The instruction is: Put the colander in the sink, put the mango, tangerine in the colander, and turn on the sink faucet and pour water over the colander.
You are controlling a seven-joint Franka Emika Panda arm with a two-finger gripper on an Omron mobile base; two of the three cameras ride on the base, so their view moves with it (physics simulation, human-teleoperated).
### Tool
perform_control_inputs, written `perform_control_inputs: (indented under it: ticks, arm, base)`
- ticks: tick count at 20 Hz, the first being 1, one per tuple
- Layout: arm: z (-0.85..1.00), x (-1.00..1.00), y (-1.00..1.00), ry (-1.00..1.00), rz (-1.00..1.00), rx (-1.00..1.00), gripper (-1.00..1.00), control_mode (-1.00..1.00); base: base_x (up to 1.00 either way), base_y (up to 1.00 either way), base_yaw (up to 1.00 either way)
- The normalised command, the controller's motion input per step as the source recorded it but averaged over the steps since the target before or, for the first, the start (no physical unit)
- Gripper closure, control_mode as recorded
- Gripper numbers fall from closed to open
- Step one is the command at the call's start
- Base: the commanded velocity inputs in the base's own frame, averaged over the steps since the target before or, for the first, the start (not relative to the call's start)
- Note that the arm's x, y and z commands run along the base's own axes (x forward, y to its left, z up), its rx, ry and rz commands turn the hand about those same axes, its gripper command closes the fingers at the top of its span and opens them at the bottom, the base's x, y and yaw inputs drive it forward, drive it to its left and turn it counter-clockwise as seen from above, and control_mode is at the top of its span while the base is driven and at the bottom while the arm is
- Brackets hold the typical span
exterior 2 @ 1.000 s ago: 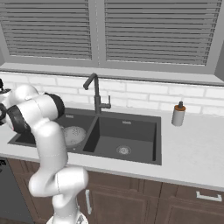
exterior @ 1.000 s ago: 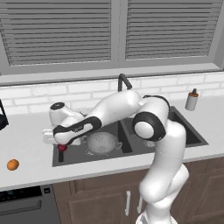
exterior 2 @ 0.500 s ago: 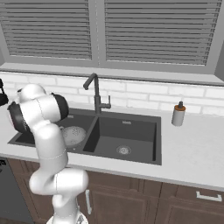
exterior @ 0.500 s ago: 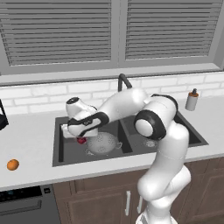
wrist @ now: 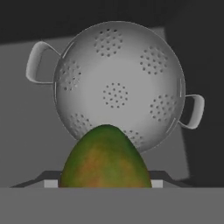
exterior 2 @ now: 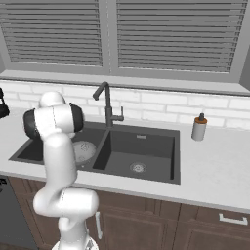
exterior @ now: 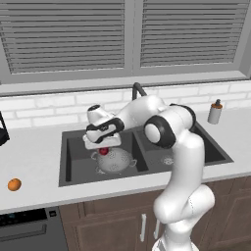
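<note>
The arm has swung in from the sink's left edge, its gripper fingers clamping the mango just above the colander, so the drop looks close.

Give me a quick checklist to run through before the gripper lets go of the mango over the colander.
1. Colander sits in the left basin of the sink: ok.
2. Colander bowl holds nothing yet: ok.
3. Mango held in the gripper: ok.
4. Mango lined up over the colander bowl: cannot tell; in the hand view it hangs by the near rim.
5. Tangerine waiting on the counter left of the sink: ok.
6. Sink faucet off, no water running: ok.
</note>
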Motion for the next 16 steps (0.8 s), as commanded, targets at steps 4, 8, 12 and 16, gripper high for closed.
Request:
perform_control_inputs:
  ticks: [4,8,12,16]
  arm:
    - [-0.42,0.34,-0.27,0.0,0.0,0.0,1.0,-1.0]
    - [-0.37,0.39,-0.28,0.0,0.0,0.0,1.0,-1.0]
    - [-0.37,0.31,-0.24,0.01,0.0,0.0,1.0,-1.0]
    - [-0.39,0.2,-0.21,0.02,0.0,0.0,1.0,-1.0]
  base:
    - [0.0,0.0,0.0]
    - [0.0,0.0,0.0]
    - [0.0,0.0,0.0]
    - [0.0,0.0,0.0]
